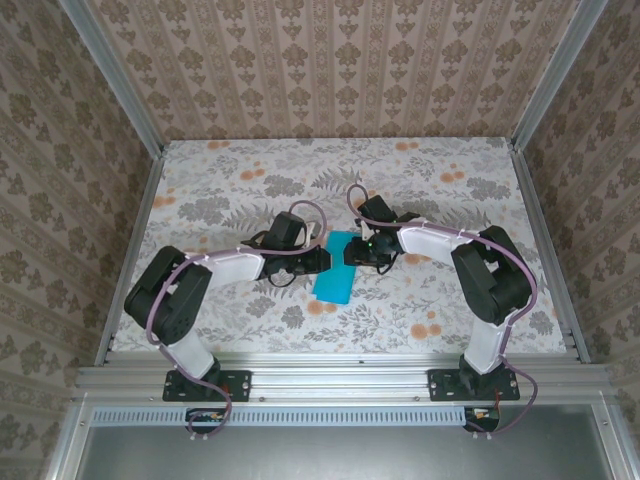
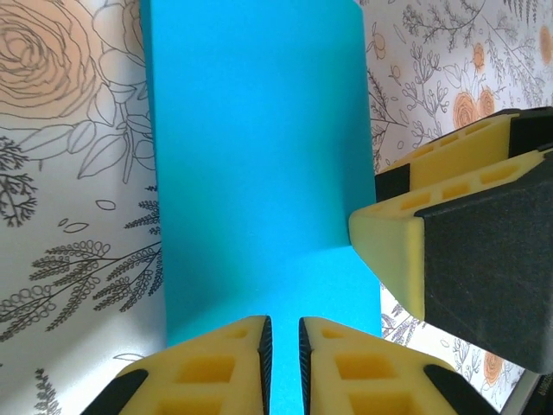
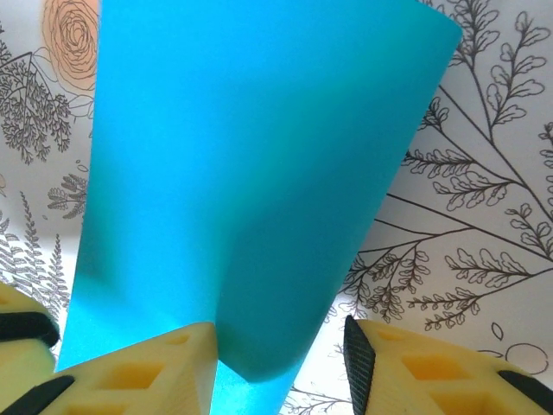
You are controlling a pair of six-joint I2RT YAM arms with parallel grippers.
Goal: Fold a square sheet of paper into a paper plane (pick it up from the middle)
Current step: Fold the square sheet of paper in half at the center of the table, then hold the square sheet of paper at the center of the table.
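Smooth matt paper sheet (image 2: 259, 156)

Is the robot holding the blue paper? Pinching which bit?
Unclear. The jaws of the left gripper sit almost shut over the blue paper, a thin gap showing. The right gripper has jaws apart around an edge, not pinching.

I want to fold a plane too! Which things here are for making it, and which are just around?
For the job: blue paper, left gripper, right gripper.
Just around: flowery table, patterned walls, metal frame.
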